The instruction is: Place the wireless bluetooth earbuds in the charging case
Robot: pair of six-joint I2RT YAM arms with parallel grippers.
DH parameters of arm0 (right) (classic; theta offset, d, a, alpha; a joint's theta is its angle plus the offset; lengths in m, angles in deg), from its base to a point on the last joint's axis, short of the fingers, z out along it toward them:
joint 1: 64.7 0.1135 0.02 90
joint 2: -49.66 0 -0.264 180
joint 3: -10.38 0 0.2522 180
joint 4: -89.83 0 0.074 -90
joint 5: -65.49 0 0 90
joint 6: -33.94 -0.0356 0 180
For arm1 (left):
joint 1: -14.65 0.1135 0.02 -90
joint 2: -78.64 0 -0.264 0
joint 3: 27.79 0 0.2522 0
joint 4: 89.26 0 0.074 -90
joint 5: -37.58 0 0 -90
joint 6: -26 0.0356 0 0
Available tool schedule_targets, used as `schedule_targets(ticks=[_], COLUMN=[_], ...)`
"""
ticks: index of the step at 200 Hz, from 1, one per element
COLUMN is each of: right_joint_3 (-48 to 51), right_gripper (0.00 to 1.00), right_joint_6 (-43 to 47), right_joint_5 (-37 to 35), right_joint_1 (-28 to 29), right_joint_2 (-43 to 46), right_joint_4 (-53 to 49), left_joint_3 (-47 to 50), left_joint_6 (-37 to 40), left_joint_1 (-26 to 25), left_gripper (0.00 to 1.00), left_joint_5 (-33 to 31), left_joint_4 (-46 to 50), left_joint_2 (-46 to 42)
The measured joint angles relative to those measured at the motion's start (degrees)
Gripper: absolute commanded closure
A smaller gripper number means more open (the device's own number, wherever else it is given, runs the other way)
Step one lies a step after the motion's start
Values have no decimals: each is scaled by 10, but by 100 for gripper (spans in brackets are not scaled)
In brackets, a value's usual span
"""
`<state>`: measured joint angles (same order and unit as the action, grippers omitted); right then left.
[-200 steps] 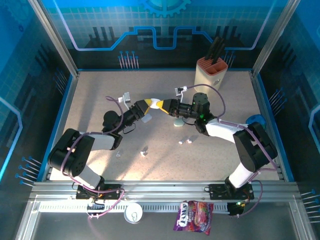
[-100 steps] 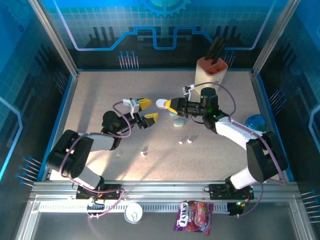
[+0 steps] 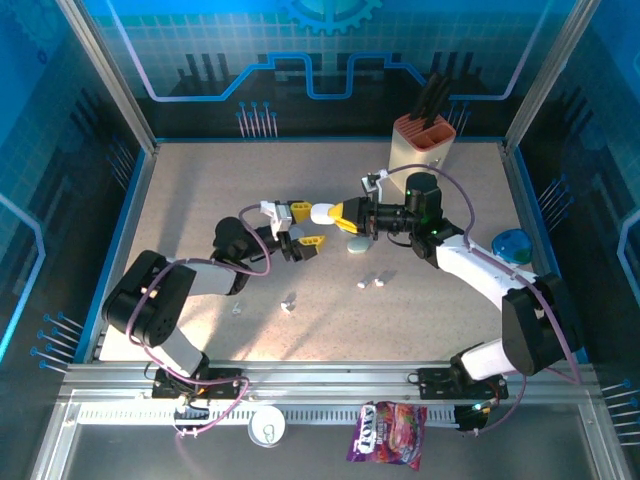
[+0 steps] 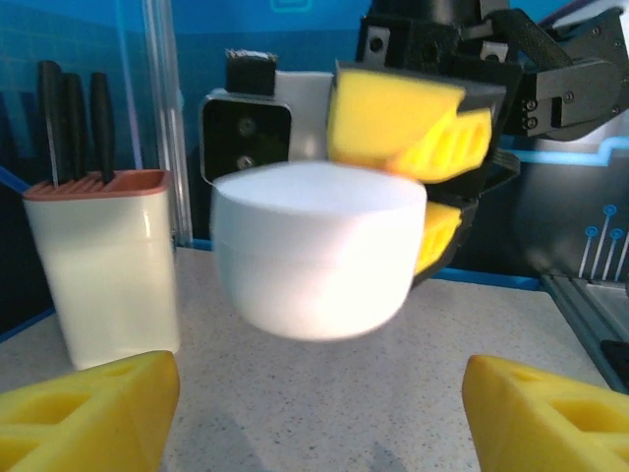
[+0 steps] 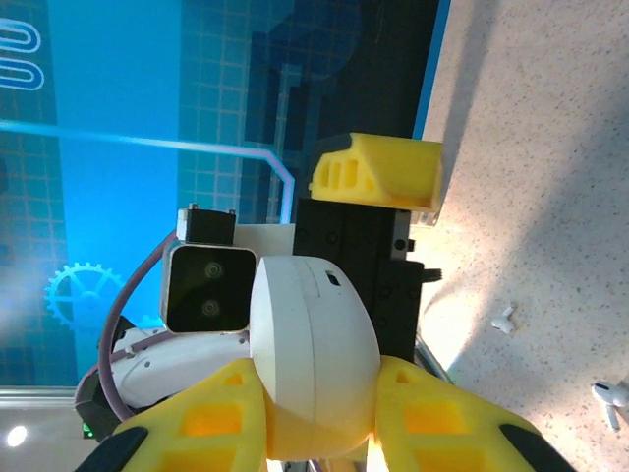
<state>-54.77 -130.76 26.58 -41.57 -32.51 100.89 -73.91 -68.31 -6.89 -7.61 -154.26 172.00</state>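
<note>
Two cases (image 3: 322, 212), four loose earbuds (image 3: 362, 284)

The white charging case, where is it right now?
In the top view the white charging case is mid-table, held above the surface in the right gripper, just in front of the open left gripper.

At the back of my speckled surface (image 3: 200, 200), right of centre, stands a cream knife block (image 3: 422, 143) with a reddish top, upright, dark knife handles (image 3: 436, 95) sticking out of it. A blue round thing (image 3: 512, 244) lies at the right edge. Down on the near rail lies a purple snack packet (image 3: 388, 432), with a white round lid (image 3: 267, 428) to its left.
</note>
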Motion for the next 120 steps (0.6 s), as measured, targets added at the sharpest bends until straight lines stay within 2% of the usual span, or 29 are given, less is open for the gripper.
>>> schedule_targets(ticks=[38, 120], right_joint_3=[0, 29], right_gripper=[100, 100], right_joint_6=[-19, -28], right_joint_5=[5, 6], right_joint_1=[0, 0], right_joint_2=[0, 0], right_joint_4=[25, 49], left_joint_3=[-16, -26], left_joint_6=[-11, -38], left_joint_1=[-13, -16], left_gripper=[47, 47], left_joint_5=[7, 5], left_joint_4=[0, 0], left_joint_2=[10, 10])
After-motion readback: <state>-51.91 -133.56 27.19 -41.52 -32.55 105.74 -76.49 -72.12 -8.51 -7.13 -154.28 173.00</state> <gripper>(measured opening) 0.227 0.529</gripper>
